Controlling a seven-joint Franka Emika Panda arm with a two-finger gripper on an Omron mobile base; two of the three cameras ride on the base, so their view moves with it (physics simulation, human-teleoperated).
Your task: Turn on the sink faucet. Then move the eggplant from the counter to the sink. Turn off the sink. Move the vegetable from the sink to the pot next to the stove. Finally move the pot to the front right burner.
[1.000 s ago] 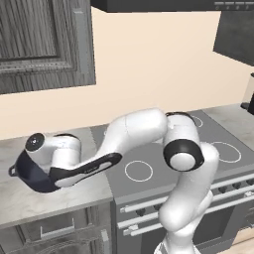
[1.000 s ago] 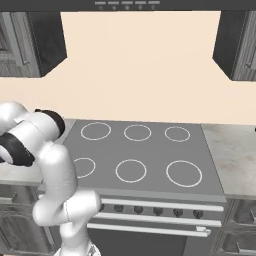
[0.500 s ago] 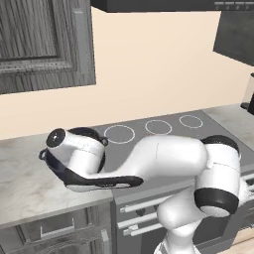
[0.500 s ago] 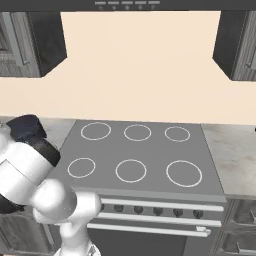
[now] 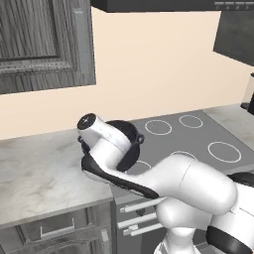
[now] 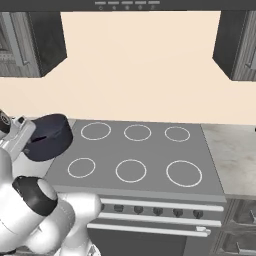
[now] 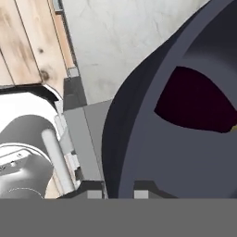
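- The pot (image 6: 48, 136), dark and round-walled, hung tilted in the gripper above the counter's (image 5: 44, 171) right end and the left edge of the stove (image 6: 150, 150), its near side partly over the stovetop's left margin.
- From the left base view, the pot (image 5: 130, 144) showed behind the arm's wrist, a small side handle jutting toward the burners.
- The eggplant (image 7: 196, 109) lay inside the pot (image 7: 152, 152), a dark purple shape low against the inner wall.
- The gripper (image 7: 118, 194) was nearly fully closed, its two finger tips set on either side of the pot's rim at the bottom of the hand view; it appeared to pinch the rim.
- The front right burner (image 6: 184, 173) was bare, well apart from the pot, across the whole stovetop.
- The pot's base was lifted off the counter.
- The marbled counter (image 7: 120, 41) ran on beyond the pot in the hand view.
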